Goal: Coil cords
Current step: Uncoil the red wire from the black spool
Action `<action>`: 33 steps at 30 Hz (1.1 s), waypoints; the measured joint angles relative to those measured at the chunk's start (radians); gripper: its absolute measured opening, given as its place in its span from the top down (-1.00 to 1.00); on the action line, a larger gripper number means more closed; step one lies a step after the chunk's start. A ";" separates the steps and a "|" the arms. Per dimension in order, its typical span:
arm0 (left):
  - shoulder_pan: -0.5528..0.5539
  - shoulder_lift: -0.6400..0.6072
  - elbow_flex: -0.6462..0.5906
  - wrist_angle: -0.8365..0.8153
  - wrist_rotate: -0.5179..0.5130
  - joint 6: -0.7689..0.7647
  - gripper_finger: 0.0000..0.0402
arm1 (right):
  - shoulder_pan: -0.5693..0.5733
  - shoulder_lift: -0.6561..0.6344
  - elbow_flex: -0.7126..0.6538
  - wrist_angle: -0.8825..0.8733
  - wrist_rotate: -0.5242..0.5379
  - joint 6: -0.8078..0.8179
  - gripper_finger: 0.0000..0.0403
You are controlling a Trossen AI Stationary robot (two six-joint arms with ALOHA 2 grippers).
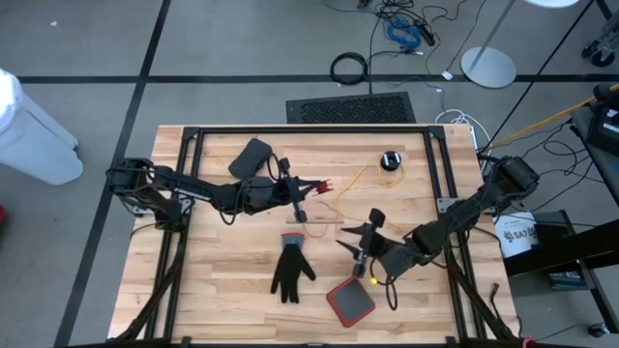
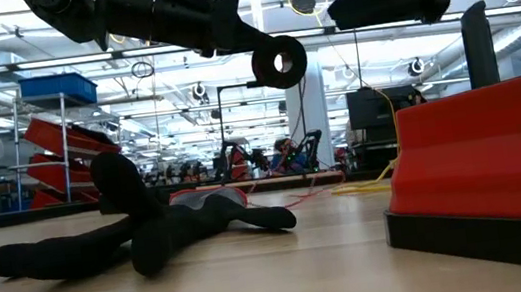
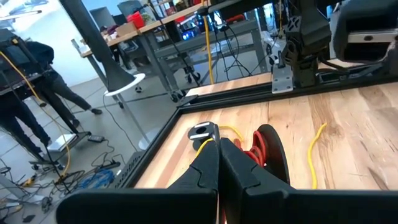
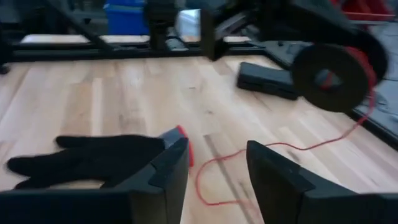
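Observation:
My left gripper [image 1: 311, 188] is shut on a black round spool [image 3: 268, 149] wound with thin red cord. The spool is in the air over the table's middle and also shows in the low view [image 2: 278, 61] and the right wrist view [image 4: 329, 76]. The red cord [image 4: 214, 171] runs from the spool down onto the table. A thin yellow cord [image 1: 360, 176] lies on the wood and joins a black puck [image 1: 390, 159] at the far right. My right gripper [image 1: 346, 238] is open and empty, high over the table, its fingers [image 4: 165, 171] standing over the red cord. My left gripper holds the spool at its rim [image 3: 249, 152], pinched between the two shut fingers. The fingertips hide the exact spot. The fingers come level from the table's left. The spool stands on edge, lifted clear, and its red cord hangs slack to the table.
A black glove [image 1: 290, 271] lies flat at the near middle. A red tray [image 1: 350, 300] sits near the front edge. A black flat object [image 1: 253, 155] lies at the far left-centre. A dark frame rail [image 1: 309, 130] borders the table. People stand beyond the table.

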 joint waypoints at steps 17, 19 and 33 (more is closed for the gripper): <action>-0.002 0.000 0.000 0.011 0.046 -0.022 1.00 | -0.265 0.077 -0.257 0.522 0.053 -0.096 0.29; -0.002 0.000 0.000 0.019 0.049 -0.023 1.00 | -0.300 0.077 -0.299 0.663 -0.048 -0.155 0.29; -0.003 0.000 0.000 0.105 0.260 -0.143 1.00 | -0.368 0.080 -0.333 0.760 -0.185 -0.286 0.29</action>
